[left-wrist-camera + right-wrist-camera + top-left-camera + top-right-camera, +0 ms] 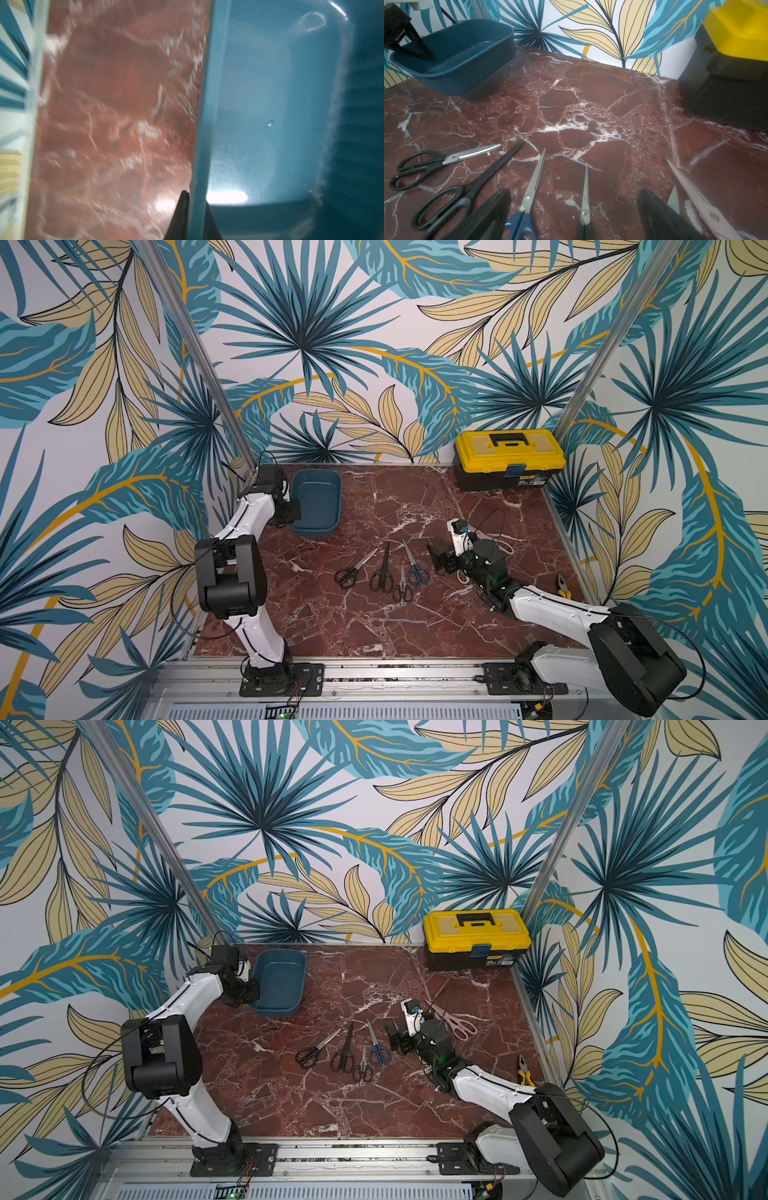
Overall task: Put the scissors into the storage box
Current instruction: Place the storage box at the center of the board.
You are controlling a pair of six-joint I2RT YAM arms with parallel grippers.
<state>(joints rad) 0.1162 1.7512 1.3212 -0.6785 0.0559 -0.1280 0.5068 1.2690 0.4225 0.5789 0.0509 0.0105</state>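
My L gripper [195, 196] is clamped on box [316, 497] rim. R gripper [574, 193], jaws apart, sits nearer, just beside scissors [384, 570]; blades point twd back wall.

Scissors [383, 570] before storage box [312, 530]

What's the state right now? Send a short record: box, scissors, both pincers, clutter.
box: empty, far left
scissors: none boxed; four in a row at centre; pink pair apart, further right
left pincer: shut on the box rim
right pincer: open, empty, low over the row's right end
clutter: toolbox far right; pliers at right edge
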